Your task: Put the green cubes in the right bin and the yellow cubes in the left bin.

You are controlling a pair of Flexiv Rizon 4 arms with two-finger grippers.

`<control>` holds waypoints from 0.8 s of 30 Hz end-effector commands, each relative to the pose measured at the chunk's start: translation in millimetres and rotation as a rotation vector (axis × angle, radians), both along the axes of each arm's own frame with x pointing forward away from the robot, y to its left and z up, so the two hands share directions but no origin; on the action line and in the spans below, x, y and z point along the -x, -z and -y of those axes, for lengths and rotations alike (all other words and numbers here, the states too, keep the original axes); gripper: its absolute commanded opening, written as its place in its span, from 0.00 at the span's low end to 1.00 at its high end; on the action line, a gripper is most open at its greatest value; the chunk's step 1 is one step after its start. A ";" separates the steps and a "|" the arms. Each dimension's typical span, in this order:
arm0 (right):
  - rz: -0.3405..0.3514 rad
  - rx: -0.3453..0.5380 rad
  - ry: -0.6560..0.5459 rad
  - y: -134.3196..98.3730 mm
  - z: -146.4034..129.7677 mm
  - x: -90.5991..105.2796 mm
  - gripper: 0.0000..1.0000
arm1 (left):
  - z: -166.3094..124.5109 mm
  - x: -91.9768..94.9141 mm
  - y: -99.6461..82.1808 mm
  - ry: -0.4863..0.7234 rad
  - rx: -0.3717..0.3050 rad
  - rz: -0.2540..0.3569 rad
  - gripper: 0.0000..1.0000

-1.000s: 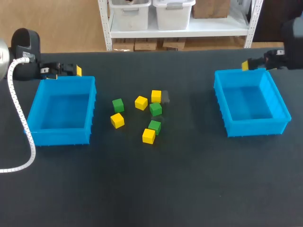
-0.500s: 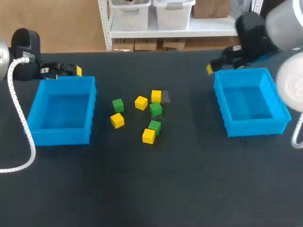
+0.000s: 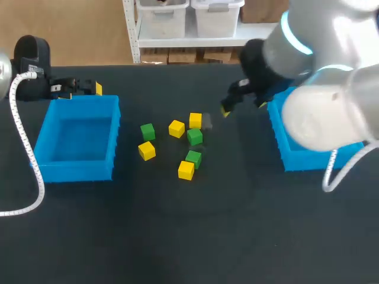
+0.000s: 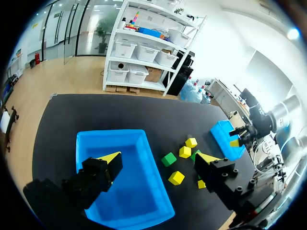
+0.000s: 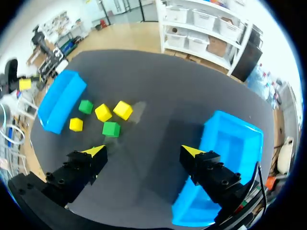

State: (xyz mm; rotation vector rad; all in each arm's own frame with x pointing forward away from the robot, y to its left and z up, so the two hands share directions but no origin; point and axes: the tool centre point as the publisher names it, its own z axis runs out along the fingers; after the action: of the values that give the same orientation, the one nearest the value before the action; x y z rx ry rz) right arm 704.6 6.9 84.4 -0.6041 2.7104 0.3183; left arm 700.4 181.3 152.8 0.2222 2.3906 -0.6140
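Four yellow cubes (image 3: 176,128) (image 3: 195,120) (image 3: 147,151) (image 3: 186,170); three green cubes (image 3: 147,131) (image 3: 194,136) (image 3: 193,158); two blue bins (image 3: 74,171) (image 3: 294,158).

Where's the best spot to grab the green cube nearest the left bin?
Probably from straight above: the green cube sits flat, its faces toward and away from the left bin free, a yellow cube crowding its near side. Grip those two faces.

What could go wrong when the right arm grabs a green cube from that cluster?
The middle small green cube sits against a small yellow cube; the open right end effector may pinch or shove both. The nearer green cube touches another yellow cube, so grasping it could drag that one along.
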 end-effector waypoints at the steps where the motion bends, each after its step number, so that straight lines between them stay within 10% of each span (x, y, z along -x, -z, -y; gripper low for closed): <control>1: -0.022 0.060 -0.045 23.6 -31.4 -3.3 1.00 | -2.7 0.7 1.9 0.008 0.011 0.007 1.00; 24: -0.139 0.113 -0.051 76.5 -89.7 -13.2 1.00 | -2.7 0.7 1.9 0.008 0.011 0.007 1.00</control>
State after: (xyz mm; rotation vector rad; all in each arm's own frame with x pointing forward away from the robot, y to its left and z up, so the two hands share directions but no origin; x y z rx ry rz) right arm 709.5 86.5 13.3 -0.7007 2.8398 0.2507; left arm 700.4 181.2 152.8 0.2222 2.3906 -0.6140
